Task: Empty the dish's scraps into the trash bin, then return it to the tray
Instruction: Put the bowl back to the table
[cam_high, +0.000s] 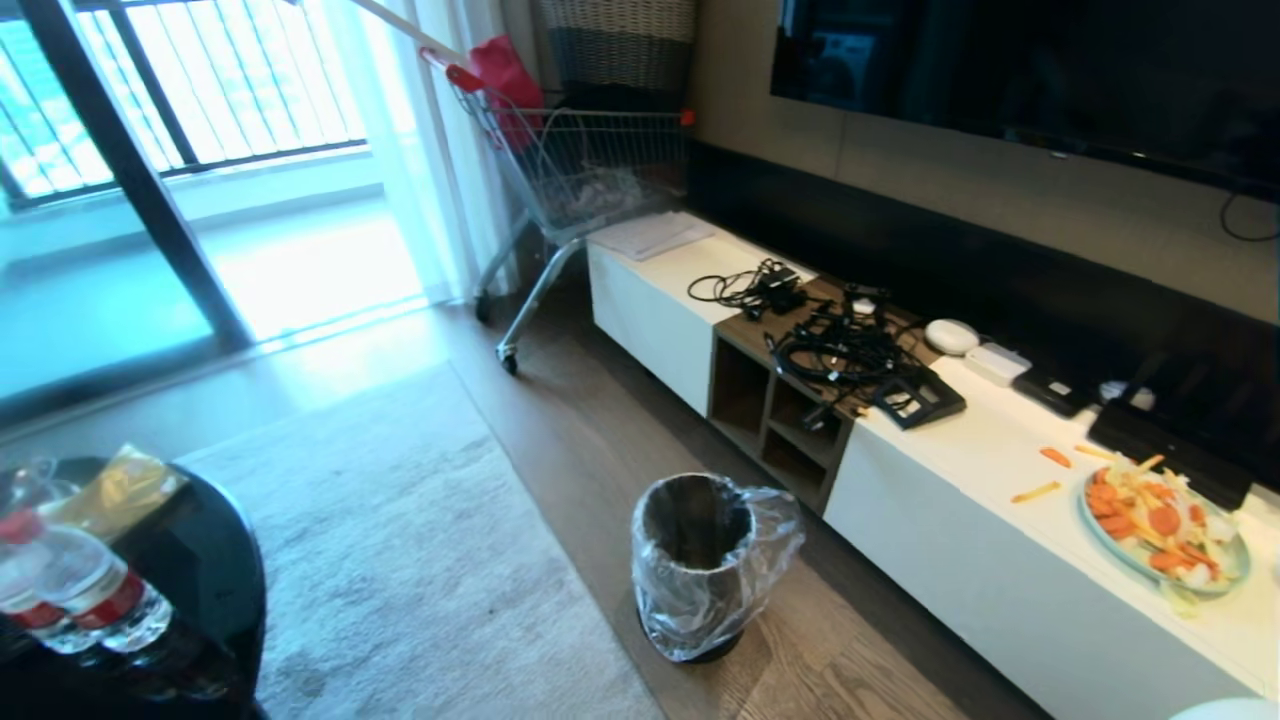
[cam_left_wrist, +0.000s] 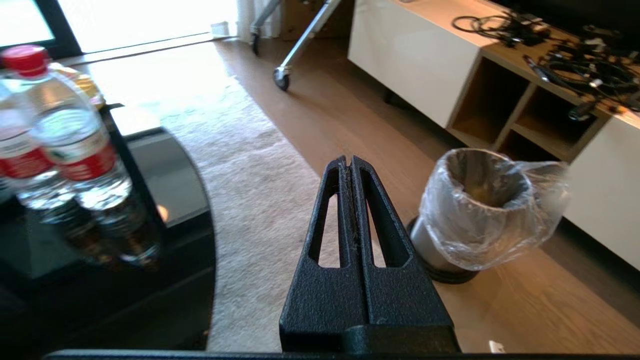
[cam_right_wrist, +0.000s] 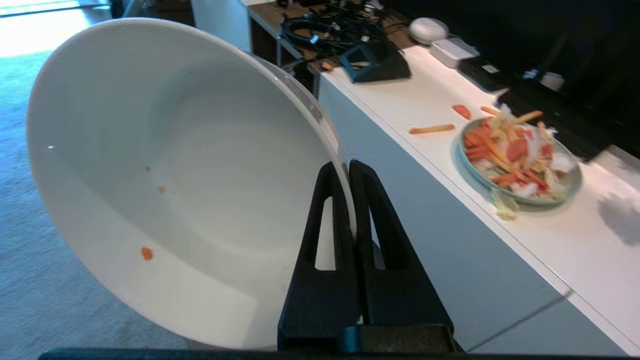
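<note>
**Op:** Head view first: where's the bin?

**Spotter:** You'll find the bin (cam_high: 705, 560) at lower centre of the frame, on the wooden floor, its clear liner folded over the rim. It stands just in front of the white cabinet (cam_high: 960, 520). Neither arm shows in that view.

**Op:** And the dish?

**Spotter:** Look at your right wrist view. The right gripper (cam_right_wrist: 348, 167) has its fingers clamped on the rim of the dish (cam_right_wrist: 165, 170), which fills the left half of that frame, tilted so you see straight into it. Only a few small orange crumbs (cam_right_wrist: 146, 253) cling to the inside; no whole slices.

**Op:** Left side?

**Spotter:** Your left gripper (cam_left_wrist: 348, 161) has its fingers pressed together, holding nothing. In that view the bin (cam_left_wrist: 487, 210) sits right of centre, and two water bottles (cam_left_wrist: 60, 145) stand on the black tabletop (cam_left_wrist: 165, 235) at the left.

**Op:** Anything on the cabinet?

**Spotter:** At the right edge of the head view you have a plate (cam_high: 1160, 525) heaped with carrot and fry pieces, a few strays beside it, and a tangle of cables (cam_high: 840, 350) further up. I can't see the tray in any view.
</note>
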